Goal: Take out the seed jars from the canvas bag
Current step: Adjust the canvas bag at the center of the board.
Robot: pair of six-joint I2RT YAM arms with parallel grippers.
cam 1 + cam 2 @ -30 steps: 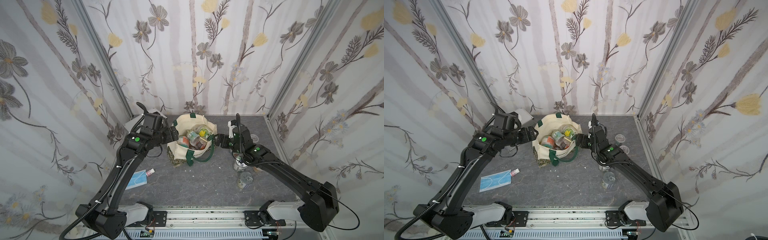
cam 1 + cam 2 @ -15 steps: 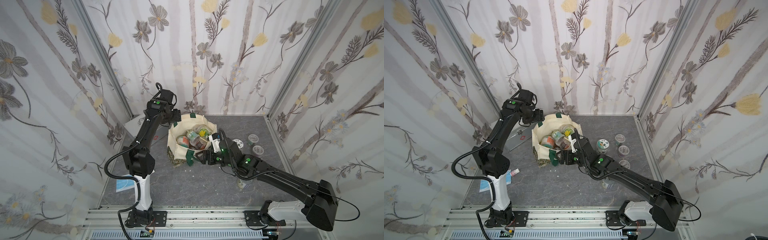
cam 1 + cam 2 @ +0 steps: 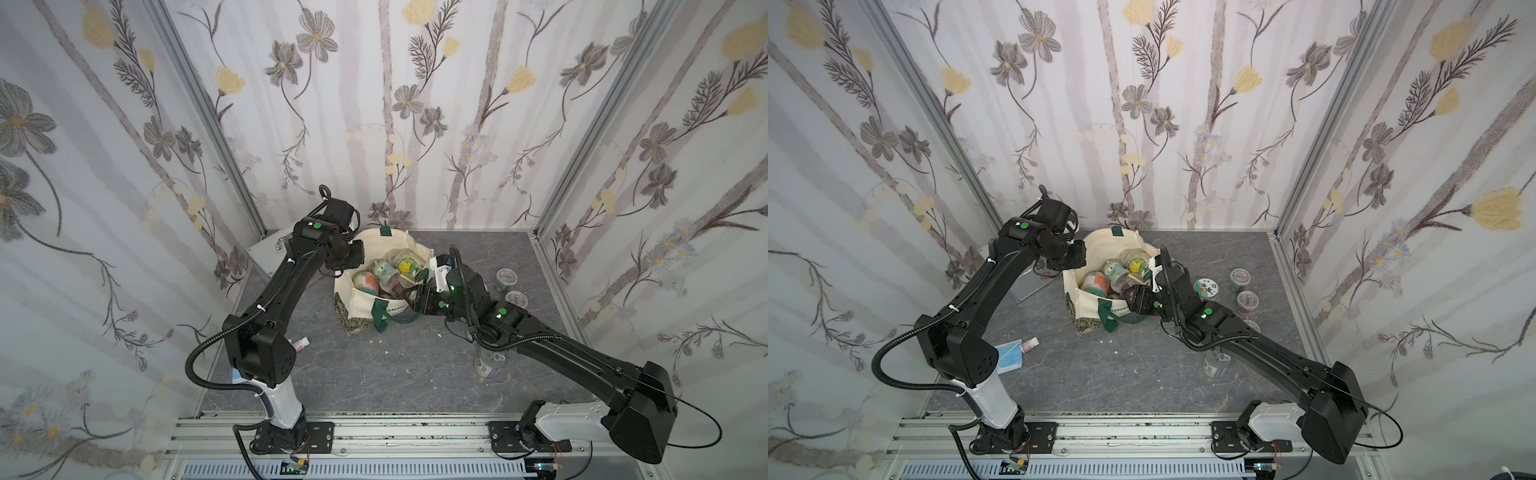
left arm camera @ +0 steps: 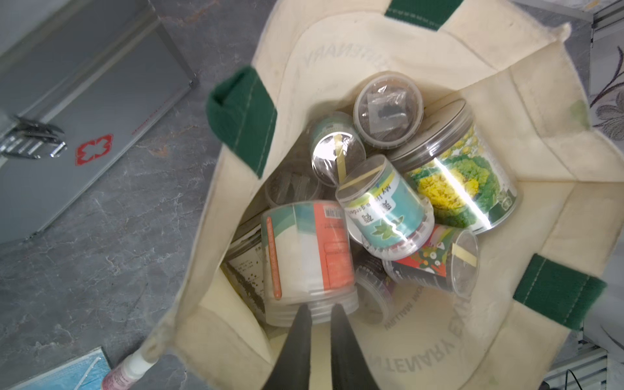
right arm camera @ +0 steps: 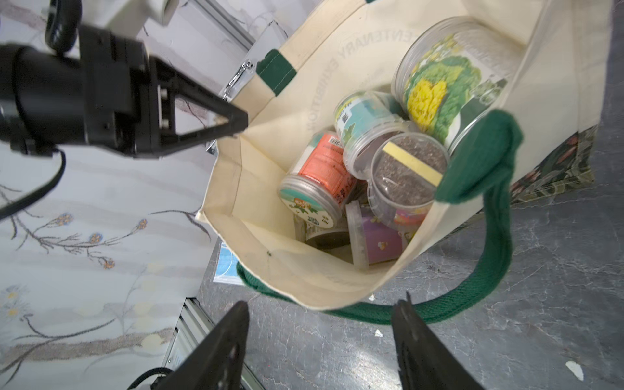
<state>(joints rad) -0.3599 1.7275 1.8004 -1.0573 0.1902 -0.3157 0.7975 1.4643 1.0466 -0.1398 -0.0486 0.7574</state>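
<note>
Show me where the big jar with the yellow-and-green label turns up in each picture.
Top view: big jar inside the canvas bag, at its far side.
Top view: same place.
Left wrist: lying against the bag's wall, beside the teal-labelled jar.
Right wrist: against the wall, behind the green handle.
Shared landmark: orange-labelled jar, in the same bag.

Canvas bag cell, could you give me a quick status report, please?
Left gripper shut on canvas bag rim. Right gripper open, empty. Seed jars piled inside. Green handle flopped over rim.
</note>
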